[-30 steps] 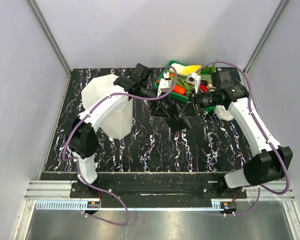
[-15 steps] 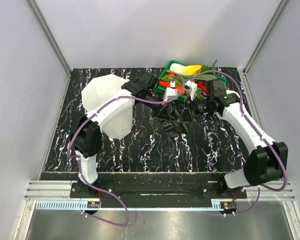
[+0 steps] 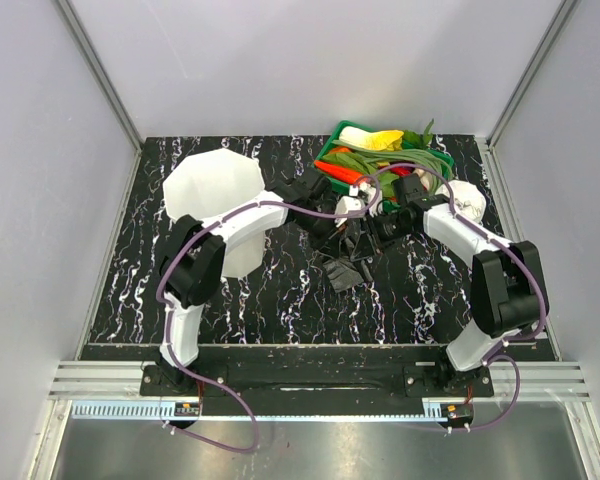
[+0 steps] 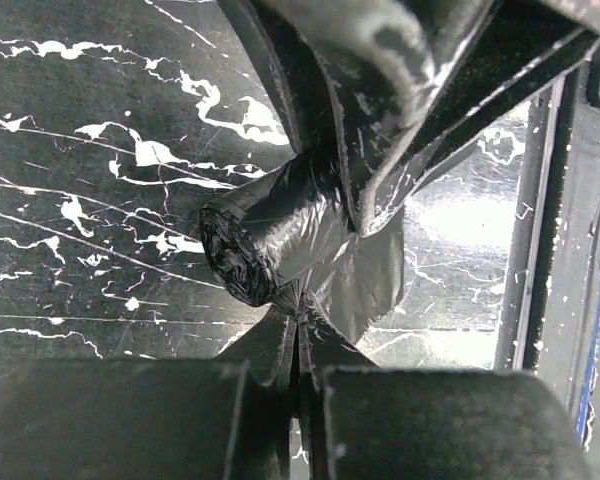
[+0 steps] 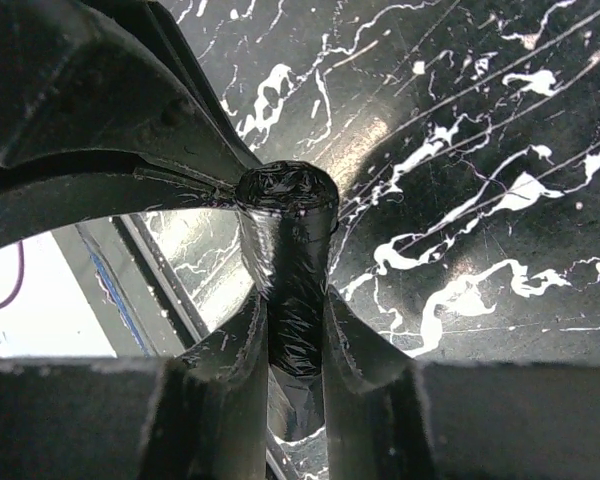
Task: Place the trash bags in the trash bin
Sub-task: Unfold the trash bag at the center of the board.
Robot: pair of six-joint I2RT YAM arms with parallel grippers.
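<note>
The trash bags are a glossy black bundle held above the marbled table, mid-table. In the left wrist view a tight black roll lies just ahead of my left gripper, which is shut on a thin flap of the film. My right gripper is shut on the same roll, whose end faces up toward the camera. From above, the left gripper and right gripper meet low over the bundle. The trash bin, tall and translucent white, stands upright at the left, apart from the bags.
A green tray of vegetables sits at the back right, just behind both grippers. A white object lies beside the tray's right end. Grey walls close the table on three sides.
Both arms came down toward the table with the bags. The left gripper, open a second ago, has closed on the film. The right gripper kept its hold.
</note>
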